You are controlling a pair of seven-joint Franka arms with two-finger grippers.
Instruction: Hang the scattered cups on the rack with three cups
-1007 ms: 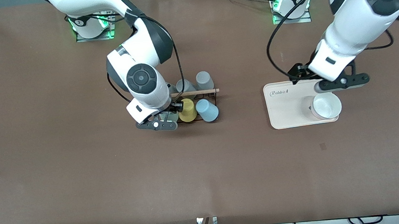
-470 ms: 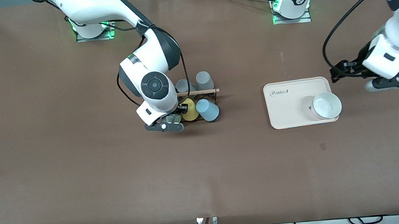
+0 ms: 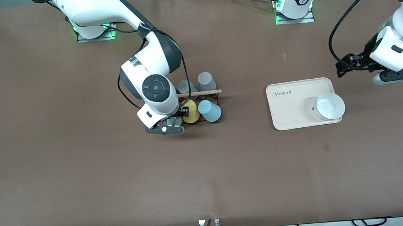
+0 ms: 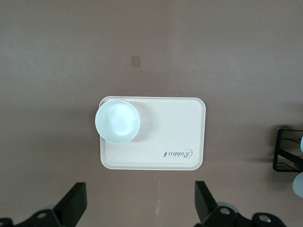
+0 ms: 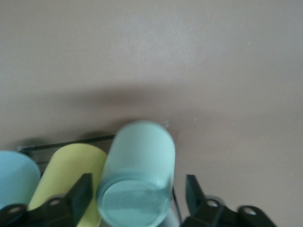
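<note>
Right hand is spread on both sides of the green cup, not squeezing it. That cup sits on the rack, mid-frame, beside the yellow cup. I think hanging is nearly done. My left hand waits, spread and empty, over bare counter.

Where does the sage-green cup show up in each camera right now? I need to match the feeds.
Front view: sage-green cup on the rack, beside the yellow cup, mostly hidden under the right gripper.
Left wrist view: not in it.
Right wrist view: sage-green cup between the open fingers.
Shared landmark: the yellow cup, in both the front and right wrist views.
</note>
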